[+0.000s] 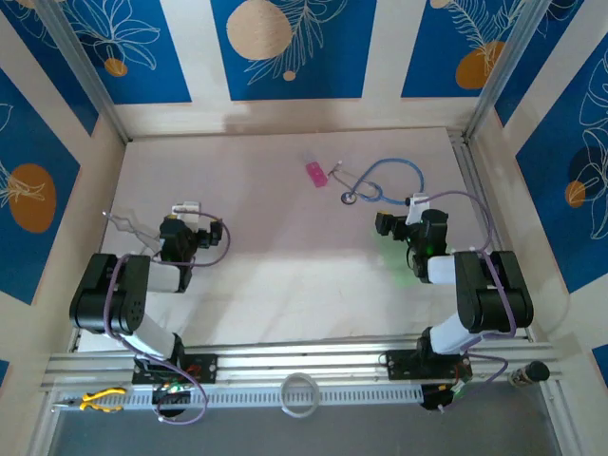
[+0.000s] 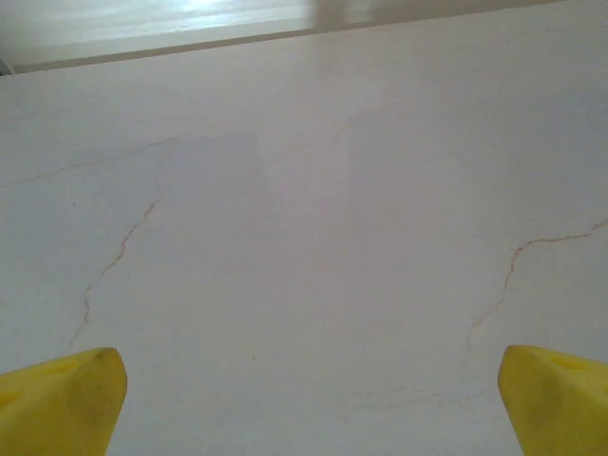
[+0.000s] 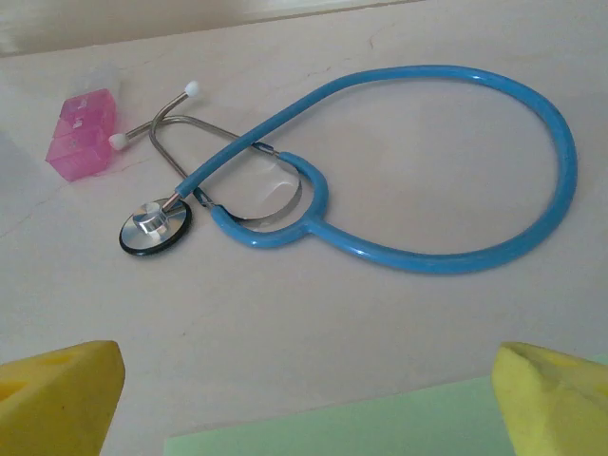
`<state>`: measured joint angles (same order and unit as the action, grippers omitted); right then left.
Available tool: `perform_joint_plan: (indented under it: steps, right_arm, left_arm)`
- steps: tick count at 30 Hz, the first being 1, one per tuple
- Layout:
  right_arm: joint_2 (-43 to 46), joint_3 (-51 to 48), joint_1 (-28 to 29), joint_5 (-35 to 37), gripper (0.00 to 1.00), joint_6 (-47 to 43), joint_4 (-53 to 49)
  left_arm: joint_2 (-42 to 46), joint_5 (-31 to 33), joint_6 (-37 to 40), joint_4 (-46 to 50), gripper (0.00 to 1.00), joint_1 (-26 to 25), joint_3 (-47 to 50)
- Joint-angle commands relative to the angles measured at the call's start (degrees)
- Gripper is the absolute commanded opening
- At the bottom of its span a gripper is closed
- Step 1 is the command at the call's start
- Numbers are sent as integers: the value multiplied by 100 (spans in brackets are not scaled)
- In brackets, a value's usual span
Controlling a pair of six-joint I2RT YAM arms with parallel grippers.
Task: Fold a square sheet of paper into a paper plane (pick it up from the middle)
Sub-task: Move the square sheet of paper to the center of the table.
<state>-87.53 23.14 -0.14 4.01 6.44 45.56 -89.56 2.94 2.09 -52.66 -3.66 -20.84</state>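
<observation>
**A:** Start from above. What lies on the bench [image 1: 285, 285]?

**B:** Toward the upper middle of the frame there is a small pink block [image 1: 314, 174]. Just right of it lies a blue stethoscope [image 1: 380, 180], its tube curled in a loop. The left arm [image 1: 109, 294] sits folded at the lower left and the right arm [image 1: 484, 290] at the lower right, well apart from each other.

**A:** And the left wrist camera?

**B:** The left pincer [image 2: 309, 370] stands wide. Its two yellow fingertips [image 2: 66, 399] sit in the bottom corners of the frame, with bare pale bench between them (faint hairline cracks run across it). The bench's far edge crosses the top of the frame.

**A:** Now the right wrist.

**B:** The right pincer [image 3: 309, 359] is just as wide and holds nothing, with a yellow tip in each bottom corner. The light-green sheet of paper [image 3: 380, 427] lies flat on the bench along the bottom edge of the frame, between the two tips. Only its far edge and one corner show.

**A:** Is it touching the tips?

**B:** At the right tip I cannot tell. At the left there is a gap.

**A:** And beyond it?

**B:** The stethoscope fills the middle and right of the frame, with its chest piece at centre left. The pink block is at the upper left, just beside the earpieces.
</observation>
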Motion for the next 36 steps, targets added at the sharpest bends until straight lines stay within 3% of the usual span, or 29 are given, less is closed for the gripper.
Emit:
perform_joint_plan:
  steps: [1,36]
  right_arm:
    - [34,100,-21,-117,99,-81,8]
    - [98,-64,155,47,99,-255,258]
  left_arm:
    - [12,-158,96,-20,100,-18,-96]
    - [8,-162,99,-15,100,-20,-102]
